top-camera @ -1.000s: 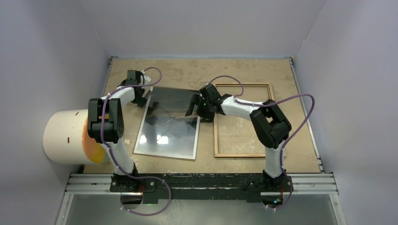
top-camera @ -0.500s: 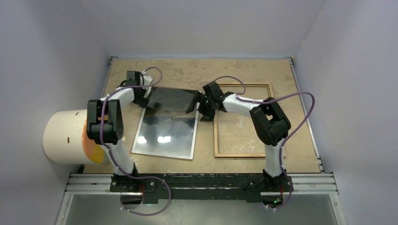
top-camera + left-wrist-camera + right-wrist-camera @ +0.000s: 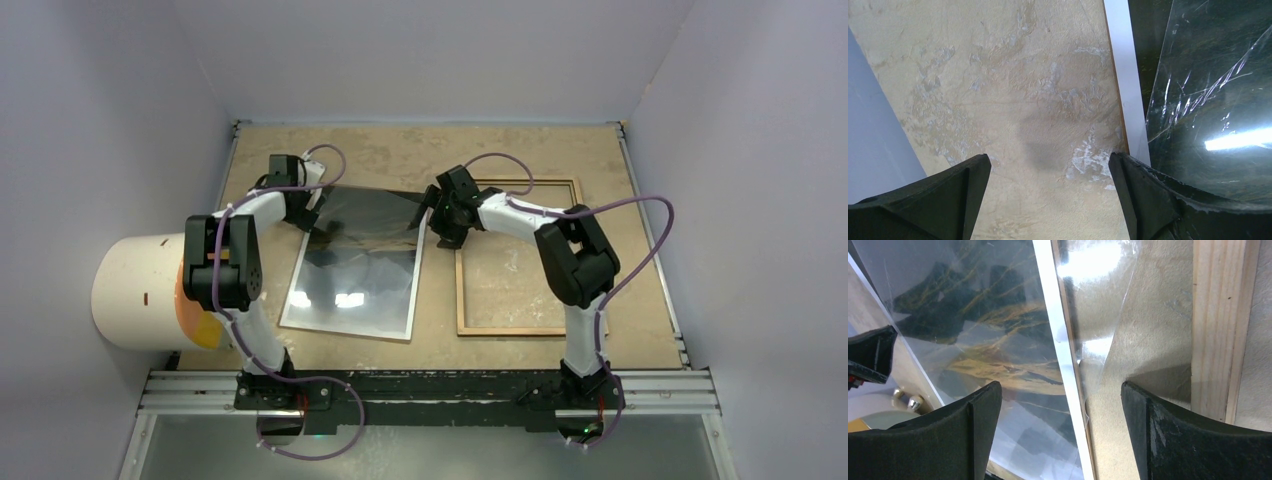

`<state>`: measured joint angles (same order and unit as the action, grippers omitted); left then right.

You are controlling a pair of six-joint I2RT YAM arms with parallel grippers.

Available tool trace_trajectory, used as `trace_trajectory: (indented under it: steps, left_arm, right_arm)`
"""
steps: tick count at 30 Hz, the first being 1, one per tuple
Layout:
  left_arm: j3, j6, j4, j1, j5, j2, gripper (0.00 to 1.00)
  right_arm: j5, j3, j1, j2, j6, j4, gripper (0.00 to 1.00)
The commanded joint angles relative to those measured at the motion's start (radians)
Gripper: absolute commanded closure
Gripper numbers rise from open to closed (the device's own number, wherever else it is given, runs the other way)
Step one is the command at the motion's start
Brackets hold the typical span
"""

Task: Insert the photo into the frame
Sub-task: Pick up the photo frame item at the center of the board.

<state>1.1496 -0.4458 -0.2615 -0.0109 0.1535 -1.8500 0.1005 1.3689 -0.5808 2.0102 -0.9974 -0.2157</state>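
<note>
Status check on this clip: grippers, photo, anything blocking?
Left gripper open beside photo's far left edge. Right gripper open, straddling its far right edge. Photo on table, left of frame, not in. Clear sheet overlies photo's far end.

photo (image 3: 352, 290) far edge: hidden (perhaps under film (image 3: 368, 212)) | frame (image 3: 510, 330) far-left corner: occluded

A tan counter (image 3: 400, 150) with a mottled, scuffed surface fills the middle of a small booth. Pale lavender-grey walls (image 3: 430, 50) close it in at the back and on both sides. A metal rail (image 3: 660, 392) runs along its near edge. A white cylinder (image 3: 135, 285) with an orange end lies on its side by the left wall. The light is soft and even.
</note>
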Motion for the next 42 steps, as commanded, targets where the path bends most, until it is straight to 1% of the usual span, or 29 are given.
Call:
trace_trajectory:
  steps: [1, 7, 12, 15, 17, 23, 26, 29, 31, 34, 38, 40, 42]
  left_arm:
    - [-0.071, 0.013, -0.126, 0.011, -0.044, -0.058, 0.00]
    - [-0.089, 0.012, -0.121, 0.017, -0.067, -0.046, 0.00]
    - [-0.119, -0.001, -0.113, 0.046, -0.069, -0.039, 0.00]
    - [-0.125, -0.013, -0.110, 0.066, -0.070, -0.039, 0.00]
    - [-0.126, -0.016, -0.112, 0.079, -0.070, -0.034, 0.00]
    - [-0.131, -0.019, -0.119, 0.104, -0.060, -0.028, 0.00]
    - [-0.137, -0.020, -0.112, 0.107, -0.041, -0.029, 0.00]
    - [-0.140, -0.024, -0.102, 0.108, -0.022, -0.034, 0.00]
    - [-0.140, -0.025, -0.103, 0.108, -0.017, -0.035, 0.00]
    - [-0.141, -0.027, -0.101, 0.108, -0.012, -0.034, 0.00]
    - [-0.147, -0.028, -0.098, 0.109, -0.020, -0.029, 0.00]
    - [-0.147, -0.030, -0.099, 0.108, -0.020, -0.029, 0.00]
    - [-0.149, -0.033, -0.098, 0.108, -0.022, -0.029, 0.00]
  right_arm:
    - [-0.099, -0.021, 0.004, 0.065, -0.037, 0.003, 0.10]
    - [-0.013, -0.091, 0.004, 0.060, -0.128, 0.172, 0.11]
    - [0.031, -0.212, 0.004, -0.041, -0.210, 0.397, 0.15]
    - [0.058, -0.318, 0.004, -0.104, -0.304, 0.539, 0.17]
    - [0.078, -0.339, 0.003, -0.124, -0.335, 0.596, 0.19]
    - [0.103, -0.334, 0.004, -0.155, -0.332, 0.633, 0.23]
    - [0.089, -0.329, 0.004, -0.182, -0.309, 0.609, 0.25]
    - [0.043, -0.314, 0.005, -0.210, -0.267, 0.550, 0.26]
    - [0.012, -0.314, 0.004, -0.227, -0.243, 0.538, 0.26]
    - [0.009, -0.300, 0.004, -0.234, -0.221, 0.529, 0.27]
    - [0.050, -0.270, 0.004, -0.220, -0.207, 0.552, 0.27]
    - [0.118, -0.270, 0.005, -0.205, -0.231, 0.603, 0.27]
    - [0.152, -0.267, 0.004, -0.191, -0.239, 0.654, 0.28]
